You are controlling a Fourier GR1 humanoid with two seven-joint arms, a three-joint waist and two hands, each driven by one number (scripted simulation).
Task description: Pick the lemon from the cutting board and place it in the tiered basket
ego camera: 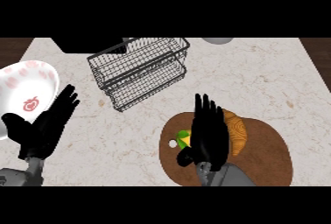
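**A:** How do your fingers stand at this moment?

**B:** The fingers [205, 107] of my right hand [210, 135] are stretched out straight and close together, pointing away from me. My thumb [184, 158] sticks out to the side, low and toward my left. Nothing is curled, so I hold nothing with this hand.

**A:** And the lemon?

**B:** The lemon [184, 139] lies on the cutting board [265, 153], just at the left edge of my palm, above the thumb. I see only a yellow-green part of it, because the hand covers the rest. I cannot tell if my palm touches it or only hangs over it.

**A:** What else is around?

**B:** On the other side of my hand a croissant [238, 131] lies on the same board. The tiered basket [139, 70] stands farther on the counter [258, 78], up and to the left, well apart from the board. My left hand [40, 129] rests open, fingers up, beside a white plate [19, 78] with red marks.

**A:** So how much of the task is done?

**B:** Only the approach, I think. The grasp is not made, the lemon is not lifted, and the basket has nothing in it that I can see. What is left is closing on the lemon, carrying it over, and putting it in.
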